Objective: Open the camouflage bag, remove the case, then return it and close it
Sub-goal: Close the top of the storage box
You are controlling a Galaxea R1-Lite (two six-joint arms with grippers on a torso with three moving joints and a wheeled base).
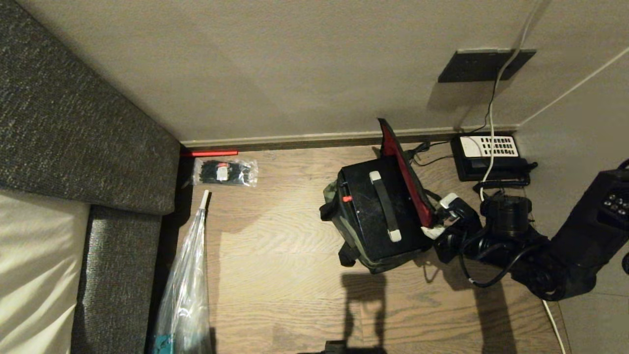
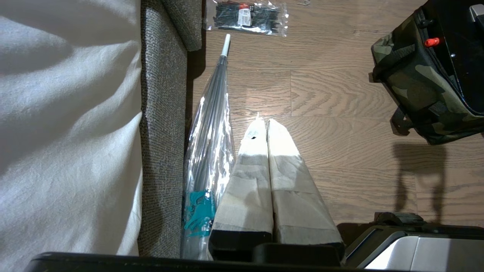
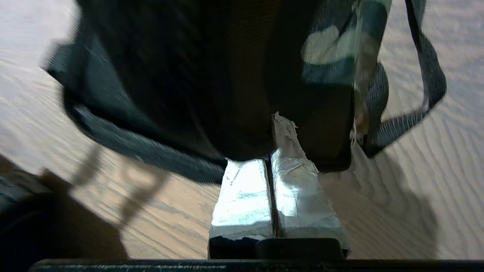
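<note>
Wooden flooring (image 1: 275, 255) by a beige wall carries the camouflage bag (image 1: 366, 260), set near the wall edge beside a black telephone (image 1: 486, 157). Its red-lined lid (image 1: 405, 172) is raised, and the case (image 1: 378, 206) is seen inside it. The right gripper (image 1: 437, 223) is closed tight on the lid's edge. The left gripper (image 2: 266, 132) is held shut and empty beside a wrapped umbrella (image 2: 211, 143).
</note>
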